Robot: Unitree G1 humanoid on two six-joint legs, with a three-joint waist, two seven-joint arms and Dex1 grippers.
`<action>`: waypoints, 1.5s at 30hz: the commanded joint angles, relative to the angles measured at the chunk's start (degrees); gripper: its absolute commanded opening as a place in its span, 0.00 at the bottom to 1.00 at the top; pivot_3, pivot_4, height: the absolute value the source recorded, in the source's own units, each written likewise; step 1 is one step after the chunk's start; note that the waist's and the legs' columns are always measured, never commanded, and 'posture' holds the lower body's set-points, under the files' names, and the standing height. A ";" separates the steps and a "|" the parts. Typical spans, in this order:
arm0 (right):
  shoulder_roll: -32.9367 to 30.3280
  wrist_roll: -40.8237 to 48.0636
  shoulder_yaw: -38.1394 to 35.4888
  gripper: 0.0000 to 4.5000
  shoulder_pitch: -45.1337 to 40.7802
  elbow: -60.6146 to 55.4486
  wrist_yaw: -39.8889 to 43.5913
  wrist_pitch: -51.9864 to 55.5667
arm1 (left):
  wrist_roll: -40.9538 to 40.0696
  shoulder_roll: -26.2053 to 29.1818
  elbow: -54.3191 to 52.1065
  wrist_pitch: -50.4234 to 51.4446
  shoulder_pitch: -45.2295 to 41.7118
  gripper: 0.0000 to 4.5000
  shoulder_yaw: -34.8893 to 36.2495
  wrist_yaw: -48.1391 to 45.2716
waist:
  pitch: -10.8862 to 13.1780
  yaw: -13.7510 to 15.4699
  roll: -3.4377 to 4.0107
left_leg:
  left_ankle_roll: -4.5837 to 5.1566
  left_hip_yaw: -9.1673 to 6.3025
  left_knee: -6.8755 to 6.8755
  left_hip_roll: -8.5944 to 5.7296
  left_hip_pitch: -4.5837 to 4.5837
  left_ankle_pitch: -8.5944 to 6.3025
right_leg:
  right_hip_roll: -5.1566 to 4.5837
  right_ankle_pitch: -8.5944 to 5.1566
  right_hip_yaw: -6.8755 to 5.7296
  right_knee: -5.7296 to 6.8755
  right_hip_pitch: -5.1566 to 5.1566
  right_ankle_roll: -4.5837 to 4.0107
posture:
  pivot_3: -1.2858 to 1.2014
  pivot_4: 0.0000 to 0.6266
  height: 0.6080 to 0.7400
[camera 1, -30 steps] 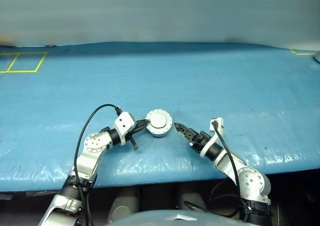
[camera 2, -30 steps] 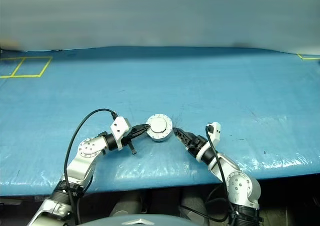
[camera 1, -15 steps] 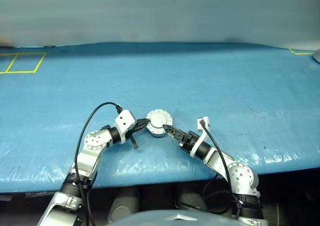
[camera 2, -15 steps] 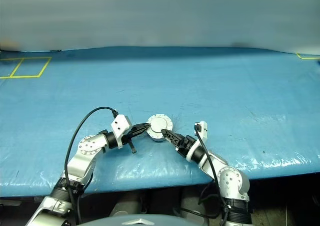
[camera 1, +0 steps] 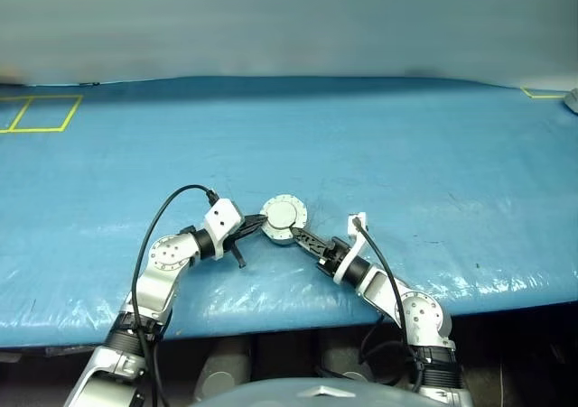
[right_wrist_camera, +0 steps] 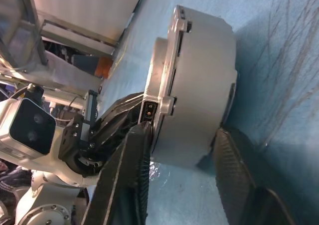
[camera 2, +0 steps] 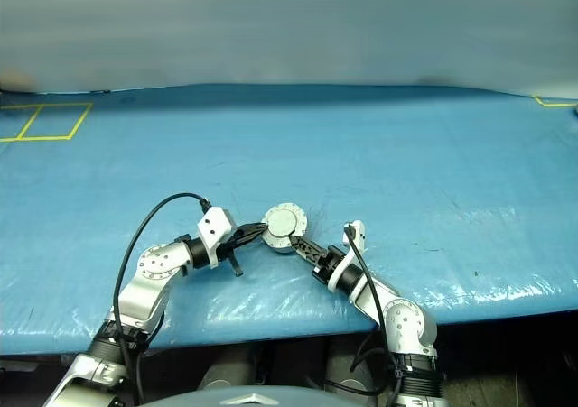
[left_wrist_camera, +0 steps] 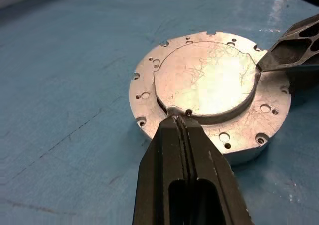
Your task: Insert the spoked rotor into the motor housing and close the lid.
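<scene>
The motor housing (camera 1: 284,217) is a round silver puck lying on the blue table, near its front edge. The lid (left_wrist_camera: 207,80) lies flat on top of it, plain silver face up. The spoked rotor is hidden. My left gripper (camera 1: 261,224) is shut, and its joined tips (left_wrist_camera: 180,119) rest against the lid's edge on the housing's flange (left_wrist_camera: 147,103). My right gripper (right_wrist_camera: 182,130) comes in from the other side and is shut on the housing (right_wrist_camera: 199,85). One finger (right_wrist_camera: 132,160) sits at the top face and the other (right_wrist_camera: 229,165) under the bottom edge.
Blue sheeting (camera 1: 406,154) covers the whole table, creased along the front edge. A yellow taped square (camera 1: 41,112) marks the far left corner and a yellow tape corner (camera 1: 542,92) the far right. A black cable (camera 1: 167,213) loops over my left arm.
My right gripper has moved left to the housing and closed its fingers around it. The left gripper has stayed shut at the housing's rim.
</scene>
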 commanded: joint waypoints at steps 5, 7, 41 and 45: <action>0.25 -1.50 2.63 0.29 0.35 -0.27 0.06 -0.69 | 1.06 -0.92 0.60 0.22 0.05 0.00 -2.19 -0.63 | 0.00 0.01 0.00 | -0.02 0.01 0.06 -0.02 -0.01 -0.01 | -0.08 0.00 0.01 -0.02 -0.01 0.00 | 0.52 0.24 1.00; 0.47 -1.82 2.71 0.29 0.37 -0.04 -0.22 -0.90 | 1.02 -0.93 0.65 0.21 0.00 0.00 -2.19 -0.71 | 0.00 -0.01 0.00 | -0.02 0.00 0.04 -0.01 0.00 -0.01 | -0.07 0.00 0.00 -0.02 -0.02 0.00 | 0.52 0.24 1.00; 9.94 22.56 -4.49 0.29 -2.33 -5.34 -8.98 -3.51 | -36.27 -2.02 -14.27 28.91 7.58 0.00 18.00 -2.55 | 0.69 -1.04 0.02 | 0.02 0.10 -0.15 0.00 -0.72 -0.01 | 0.01 0.03 0.05 0.09 -0.66 -0.01 | 0.52 0.24 1.00; 9.86 25.47 -3.39 0.29 -3.69 -6.28 -10.59 -3.79 | -42.41 -3.65 -16.42 31.24 8.94 0.00 21.14 -1.86 | 0.75 -1.34 0.05 | 0.02 0.13 -0.15 0.06 -0.74 -0.01 | 0.07 0.02 0.07 0.11 -0.69 0.00 | 0.52 0.24 1.00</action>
